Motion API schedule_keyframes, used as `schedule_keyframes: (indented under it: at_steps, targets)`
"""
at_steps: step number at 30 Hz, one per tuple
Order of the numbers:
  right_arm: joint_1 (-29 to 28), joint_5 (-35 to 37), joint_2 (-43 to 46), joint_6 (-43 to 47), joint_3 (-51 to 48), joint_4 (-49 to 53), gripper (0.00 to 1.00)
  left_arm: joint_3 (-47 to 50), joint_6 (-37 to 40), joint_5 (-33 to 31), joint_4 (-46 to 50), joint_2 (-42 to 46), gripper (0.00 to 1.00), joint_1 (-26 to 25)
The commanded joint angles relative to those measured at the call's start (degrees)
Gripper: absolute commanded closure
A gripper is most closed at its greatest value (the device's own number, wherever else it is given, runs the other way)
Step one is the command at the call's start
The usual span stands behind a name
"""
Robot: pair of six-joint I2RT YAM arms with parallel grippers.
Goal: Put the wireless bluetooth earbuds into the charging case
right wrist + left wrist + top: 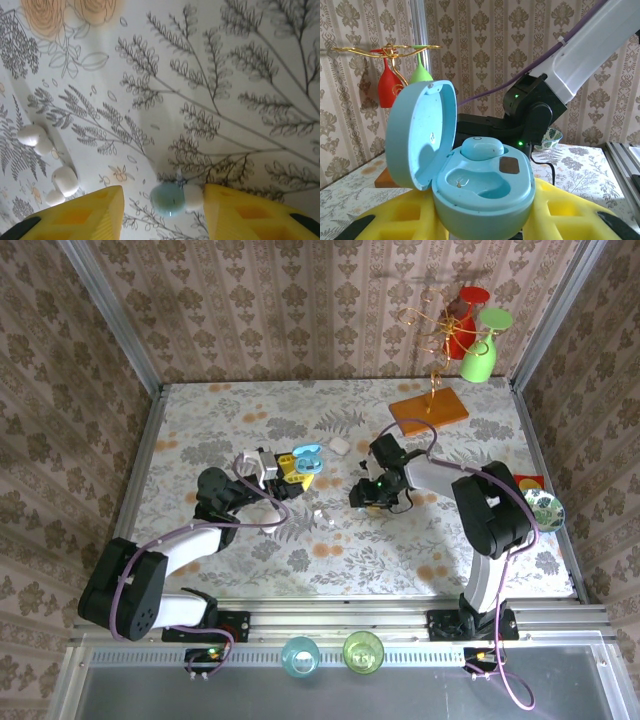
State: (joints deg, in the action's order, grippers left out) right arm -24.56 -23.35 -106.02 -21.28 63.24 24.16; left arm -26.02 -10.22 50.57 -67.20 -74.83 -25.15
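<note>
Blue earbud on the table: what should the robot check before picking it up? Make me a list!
1. Blue earbud lies inside the open right pincer: ok.
2. Fingers touching it: not ok, gap on the left side.
3. Blue case held in left pincer, lid open: ok.
4. Near slot empty for it: ok.
5. White bit against the earbud, part of it or loose: cannot tell.
</note>
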Motion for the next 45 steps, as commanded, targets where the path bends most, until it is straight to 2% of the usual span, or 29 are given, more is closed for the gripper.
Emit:
schedule_keyframes:
  at_steps: [1,6,11,17,21,24,29,36,41,45]
  targets:
    - [-0.49,-1.49,2.55,-1.42,-2.07,0.61,0.52,-0.43,1.18,0.58,-0.31,1.45,0.71,-0.34]
    - [-1.41,-5.07,4.45,-2.28,-4.6,-1.72,0.51,-0.6,1.47,0.66,0.07,1.22,0.71,-0.34]
    - [-0.96,1.91,5.56,0.19,-2.5,0.06,0.49,-0.52,1.43,0.7,-0.07,1.22,0.71,-0.48]
    - [-0.49,4.59,-0.47,1.58,5.22,1.17,0.47,-0.53,1.39,0.48,-0.03,1.09,0.71,-0.63]
    - [-0.49,1.41,-5.47,1.51,8.82,0.81,0.47,-0.35,1.43,0.06,-0.12,1.26,0.71,-0.61]
    - [-0.51,0.83,-6.52,0.58,8.51,1.38,0.51,-0.42,1.79,-0.08,0.48,1.68,0.71,-0.61]
    - [-1.08,-1.07,-3.22,-0.54,3.59,1.12,0.55,-0.65,1.74,-0.04,-0.36,0.67,0.71,-0.62]
    - [-3.3,-0.47,4.29,-3.0,-2.31,2.02,0.56,-0.81,1.25,0.29,-1.13,0.38,0.71,-0.62]
    - [-3.38,2.62,6.71,-1.97,-1.57,3.83,0.55,-0.7,1.03,0.39,-1.16,0.69,0.71,-0.62]
    - [-3.31,5.15,4.83,2.06,1.62,6.13,0.53,-0.61,1.19,0.27,-0.94,1.39,0.71,-0.61]
